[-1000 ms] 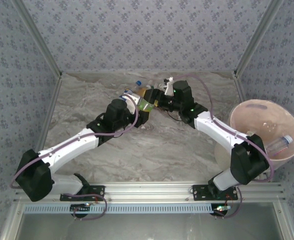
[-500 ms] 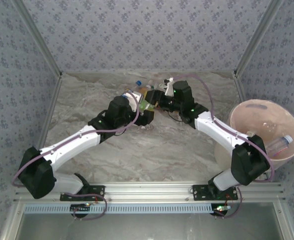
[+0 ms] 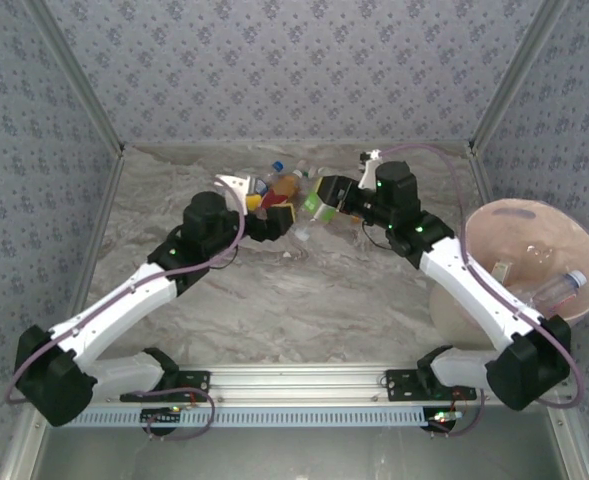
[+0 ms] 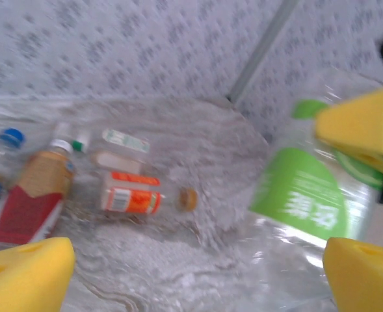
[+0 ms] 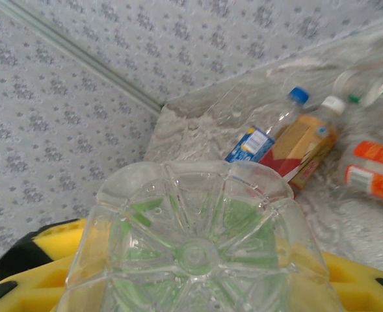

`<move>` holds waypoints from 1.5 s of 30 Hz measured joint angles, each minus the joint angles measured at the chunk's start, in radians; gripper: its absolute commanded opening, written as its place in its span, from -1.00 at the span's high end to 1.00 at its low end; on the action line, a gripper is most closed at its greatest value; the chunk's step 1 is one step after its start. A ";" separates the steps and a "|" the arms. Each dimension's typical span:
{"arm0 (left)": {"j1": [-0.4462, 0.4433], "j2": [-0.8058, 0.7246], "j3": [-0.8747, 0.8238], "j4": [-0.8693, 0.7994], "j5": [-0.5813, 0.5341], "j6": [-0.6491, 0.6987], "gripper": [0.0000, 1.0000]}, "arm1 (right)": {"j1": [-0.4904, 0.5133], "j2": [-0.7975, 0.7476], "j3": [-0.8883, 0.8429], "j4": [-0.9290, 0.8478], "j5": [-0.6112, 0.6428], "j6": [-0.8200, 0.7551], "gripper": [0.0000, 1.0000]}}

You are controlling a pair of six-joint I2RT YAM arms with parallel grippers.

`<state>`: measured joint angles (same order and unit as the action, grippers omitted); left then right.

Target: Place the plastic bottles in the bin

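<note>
Gripping a blurred green-labelled bottle (image 4: 295, 195), right pincer (image 3: 322, 198) partly hidden.

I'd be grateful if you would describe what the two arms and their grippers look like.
The left arm and right arm have white link shells and black joint housings, each trailed by a lilac cable. The left gripper and right gripper have black bodies with bright yellow pads.

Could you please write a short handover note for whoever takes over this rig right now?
Left tool open, empty, beside the green-labelled bottle.
Right tool shut on that bottle.
Bin at the right edge; at least one clear bottle lies inside.
To do: drop the held bottle in the bin, then clear the cluster of bottles at the far side of the table.
</note>
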<state>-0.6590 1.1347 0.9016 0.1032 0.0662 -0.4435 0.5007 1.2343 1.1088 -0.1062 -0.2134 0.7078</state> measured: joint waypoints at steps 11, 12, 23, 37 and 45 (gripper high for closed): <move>0.097 -0.013 -0.048 -0.055 -0.216 -0.174 -0.96 | -0.008 -0.158 0.075 -0.197 0.209 -0.169 0.11; 0.100 -0.005 -0.048 -0.060 -0.227 -0.180 -0.96 | -0.008 -0.171 0.095 -0.217 0.234 -0.187 0.11; 0.103 0.105 -0.038 -0.111 -0.264 -0.229 -0.96 | -0.008 -0.291 0.234 -0.393 0.514 -0.371 0.13; 0.103 0.192 0.051 -0.130 -0.242 -0.240 -0.96 | -0.035 -0.493 0.301 -0.700 1.071 -0.539 0.11; 0.103 0.195 0.052 -0.130 -0.243 -0.258 -0.96 | -0.118 -0.554 0.209 -0.675 1.195 -0.631 0.20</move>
<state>-0.5564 1.3296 0.9539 -0.0269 -0.1768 -0.7017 0.3828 0.6804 1.3182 -0.7815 0.9817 0.0772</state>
